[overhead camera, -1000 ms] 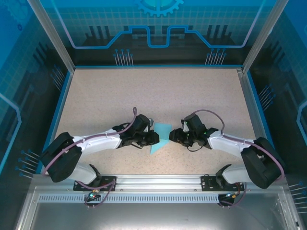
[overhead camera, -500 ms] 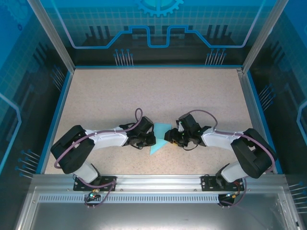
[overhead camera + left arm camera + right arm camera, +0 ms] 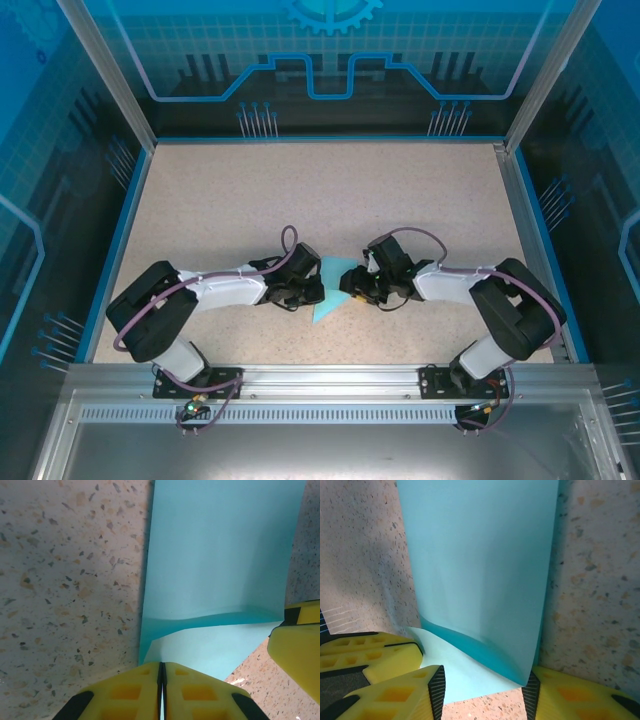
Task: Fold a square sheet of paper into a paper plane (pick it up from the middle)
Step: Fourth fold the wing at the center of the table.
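Fig. | square sheet of paper [image 3: 337, 285] mid-worktop [image 3: 330, 190], long axis near-to-far, between both arms | left end effector [image 3: 161, 669] closed, pinching its left edge | right end effector [image 3: 485, 680] open, straddling the curled right edge

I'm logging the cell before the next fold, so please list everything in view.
paper: 1, light cyan, partly folded, mid-table between the hands
table: 1, speckled beige, under everything
walls: blue printed panels, around the table
rail: 1, grey metal, near edge
left arm: 1, white and black, left of paper
right arm: 1, white and black, right of paper
left hand: yellow fingers, shut on paper's edge
right hand: yellow fingers, open astride paper's edge
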`<state>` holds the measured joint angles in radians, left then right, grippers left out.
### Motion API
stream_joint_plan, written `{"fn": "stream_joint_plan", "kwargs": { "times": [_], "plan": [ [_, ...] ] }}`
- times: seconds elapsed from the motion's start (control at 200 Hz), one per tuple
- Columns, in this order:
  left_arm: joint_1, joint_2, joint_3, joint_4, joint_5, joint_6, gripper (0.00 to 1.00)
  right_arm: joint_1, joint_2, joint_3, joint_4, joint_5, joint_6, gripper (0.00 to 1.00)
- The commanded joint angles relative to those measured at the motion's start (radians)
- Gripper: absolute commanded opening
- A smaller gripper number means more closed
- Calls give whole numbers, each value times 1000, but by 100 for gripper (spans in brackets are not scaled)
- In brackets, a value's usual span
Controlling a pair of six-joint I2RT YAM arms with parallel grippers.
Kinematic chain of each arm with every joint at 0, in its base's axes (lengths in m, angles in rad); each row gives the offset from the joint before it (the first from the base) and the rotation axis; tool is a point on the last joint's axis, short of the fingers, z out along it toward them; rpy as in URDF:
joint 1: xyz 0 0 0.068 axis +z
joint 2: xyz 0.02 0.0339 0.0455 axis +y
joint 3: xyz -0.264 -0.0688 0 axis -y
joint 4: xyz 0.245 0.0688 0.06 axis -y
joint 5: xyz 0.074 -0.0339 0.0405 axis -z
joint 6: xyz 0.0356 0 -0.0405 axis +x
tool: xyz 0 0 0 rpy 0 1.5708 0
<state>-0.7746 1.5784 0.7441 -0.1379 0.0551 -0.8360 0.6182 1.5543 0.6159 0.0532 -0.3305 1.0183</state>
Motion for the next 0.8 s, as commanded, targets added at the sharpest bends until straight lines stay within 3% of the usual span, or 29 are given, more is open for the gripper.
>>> {"fn": "stream_joint_plan", "kwargs": {
  "times": [0.0,0.285,0.49,0.61,0.795],
  "plan": [
    [6,8,3,-20,-19,4,11,20,16,22,37,-30,11,46],
    [11,7,2,-25,-18,6,12,21,29,7,107,-73,31,37],
    [18,-3,2,-31,-17,12,12,23,52,5,111,-81,37,24],
    [26,-17,9,-52,-16,21,12,25,63,11,112,-84,39,10],
    [45,-118,28,-129,-39,60,22,31,-24,50,-15,-2,6,3]
  ]
}}
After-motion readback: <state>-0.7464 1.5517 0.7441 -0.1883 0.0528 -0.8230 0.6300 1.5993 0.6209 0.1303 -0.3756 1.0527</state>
